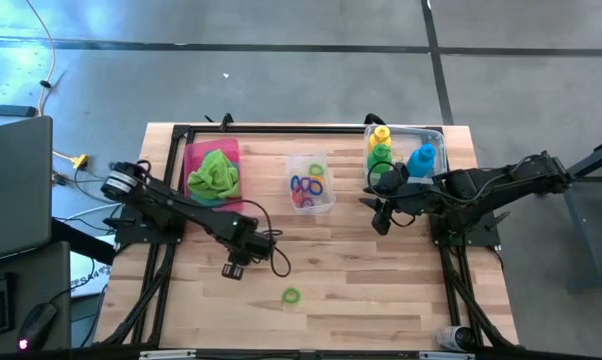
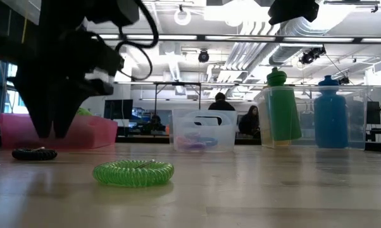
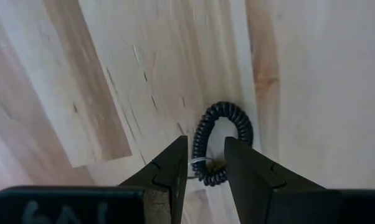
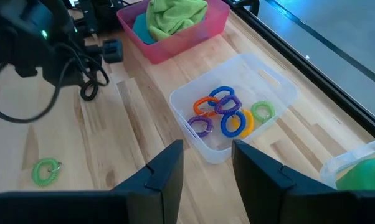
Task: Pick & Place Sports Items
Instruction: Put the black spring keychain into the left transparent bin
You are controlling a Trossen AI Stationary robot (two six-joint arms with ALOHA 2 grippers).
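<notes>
A black coiled elastic ring (image 3: 223, 142) lies flat on the wooden table, and it also shows in the low view (image 2: 34, 153). My left gripper (image 1: 233, 268) points down just over it, open. In the left wrist view (image 3: 206, 163) its fingertips stand on either side of the ring's near arc without touching it. A green coiled ring (image 1: 292, 296) lies flat near the table's front (image 2: 133, 172). My right gripper (image 1: 381, 222) is open and empty (image 4: 206, 165), right of a clear box (image 1: 326, 200) that holds several coloured rings (image 4: 222, 112). Yellow (image 1: 381, 133), green (image 1: 381, 153) and blue (image 1: 421, 160) bottles stand in a clear box (image 1: 436, 132) at the far right.
A pink tray (image 1: 193, 150) at the far left holds a lime green towel (image 1: 213, 172) and a teal towel (image 4: 139, 28). A black frame runs along the table's edges. People sit in the room beyond the table (image 2: 221, 101).
</notes>
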